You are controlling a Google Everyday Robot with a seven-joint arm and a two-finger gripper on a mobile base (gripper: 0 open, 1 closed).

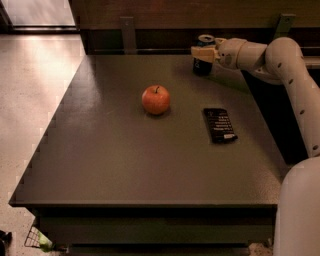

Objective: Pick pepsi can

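- The robot's pale body (300, 215) fills the lower right corner of the frame, nearest of all.
- At the lower left, below the counter (125, 170), a bit of wire mesh (36, 240) shows on the floor with something green in it.
- The counter is a dark, dull-sheened slab that takes up most of the frame; its front edge runs along the bottom.
- A flat black snack packet (220, 125) lies right of centre, long side pointing away, with a pale label at its near end.
- A red-orange apple (156, 99) sits upright near the middle, stem up, left of the packet and well apart from it.
- The pale jointed arm (295, 75) climbs the right edge, bends at the upper right and reaches left along the counter's far side.
- The pepsi can (202, 67) stands upright at the far side of the counter, upper centre-right of the frame, beyond the packet and the apple, its silver top showing.
- The gripper (201, 51) is at the can, coming in from the right; its fingers (196, 52) are clasped on the can's upper body, the near one lying across the can's front face.
- Behind the counter runs a dark wooden wall (165, 15); pale floor (30, 90) lies at the upper left.
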